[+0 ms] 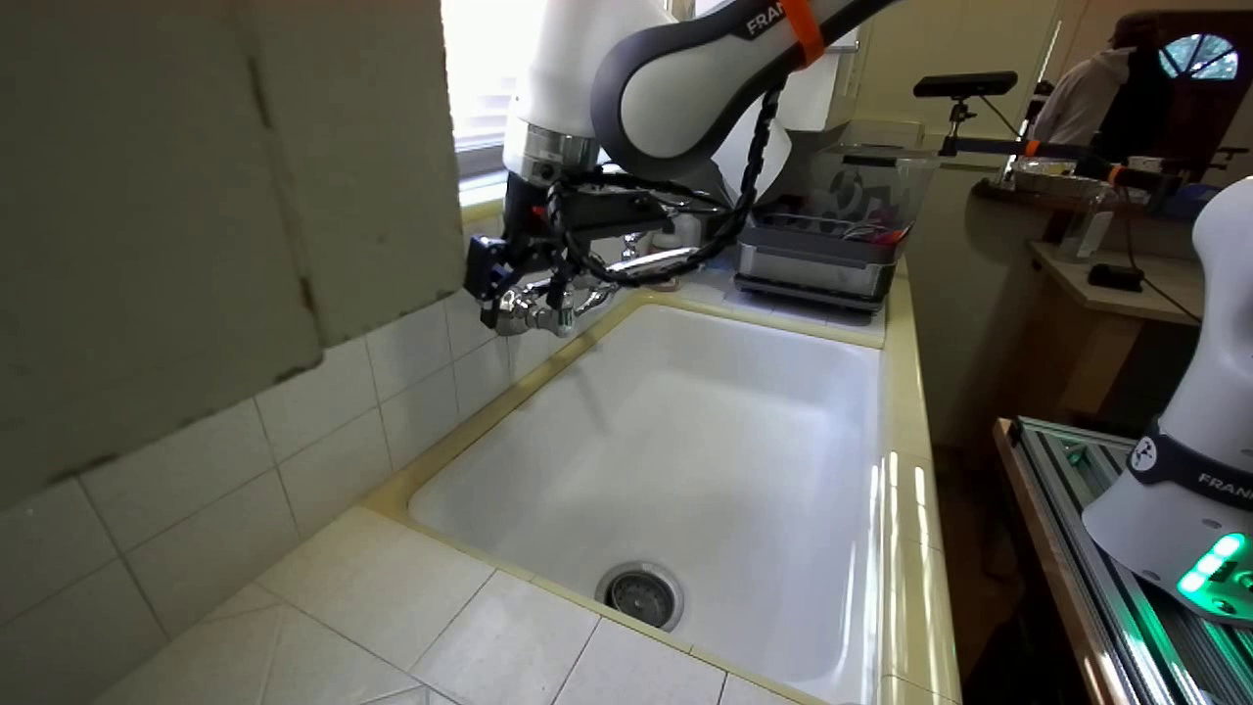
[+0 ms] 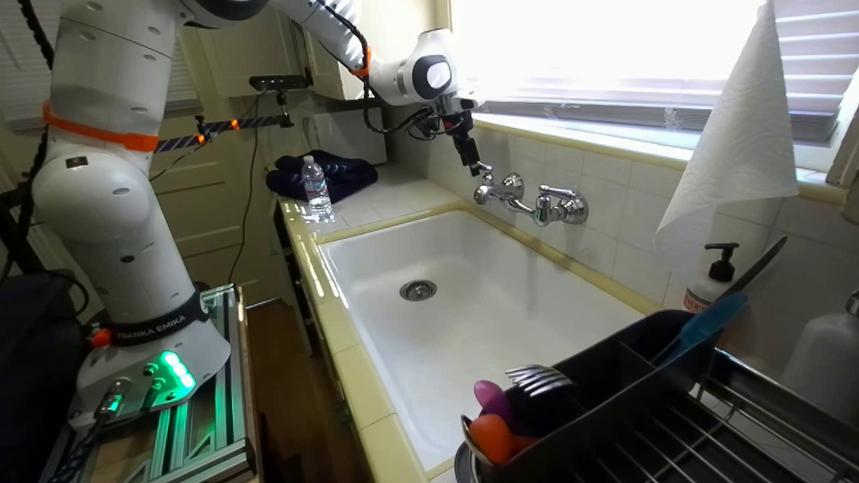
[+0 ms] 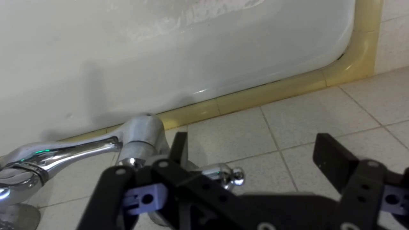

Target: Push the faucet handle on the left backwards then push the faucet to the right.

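Observation:
A chrome wall faucet (image 2: 500, 191) is mounted on the tiled wall above the sink; it also shows in an exterior view (image 1: 533, 315). Its left handle (image 2: 486, 176) is at the gripper's tips, and its right handle (image 2: 553, 190) is apart from the gripper. My gripper (image 2: 475, 169) points down beside the left handle. In the wrist view the gripper (image 3: 250, 143) is open. The ball-tipped handle end (image 3: 220, 174) shows between the fingers, close to the left-hand finger, which covers part of it. I cannot tell whether they touch. The spout is not clearly made out.
A white sink (image 1: 896, 392) with a yellow rim lies below the faucet. A dish rack (image 2: 604, 409) with utensils, a soap bottle (image 2: 704, 288) and a hanging paper towel (image 2: 731, 134) stand past the faucet. A water bottle (image 2: 315, 188) and dark cloth (image 2: 349, 174) are on the counter.

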Available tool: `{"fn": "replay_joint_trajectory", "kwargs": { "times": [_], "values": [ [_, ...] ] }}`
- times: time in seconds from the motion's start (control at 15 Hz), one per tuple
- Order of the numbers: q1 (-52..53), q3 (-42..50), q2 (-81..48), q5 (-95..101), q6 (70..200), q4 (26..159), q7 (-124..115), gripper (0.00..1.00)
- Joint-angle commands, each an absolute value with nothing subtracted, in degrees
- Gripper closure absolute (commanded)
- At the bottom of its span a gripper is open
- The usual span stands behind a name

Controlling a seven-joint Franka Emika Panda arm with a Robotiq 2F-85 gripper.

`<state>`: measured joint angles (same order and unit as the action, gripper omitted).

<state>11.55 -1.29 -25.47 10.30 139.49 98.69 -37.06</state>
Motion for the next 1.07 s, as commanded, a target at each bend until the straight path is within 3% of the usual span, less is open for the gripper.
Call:
{"fn": "replay_joint_trajectory", "kwargs": {
  "times": [0.0,1.0],
  "values": [
    [12.8,0.1,-28.6,10.2,141.3,93.0,-36.3,0.00],
    [13.2,0.8,-27.0,9.8,141.9,94.0,-39.7,0.00]
  ]
}}
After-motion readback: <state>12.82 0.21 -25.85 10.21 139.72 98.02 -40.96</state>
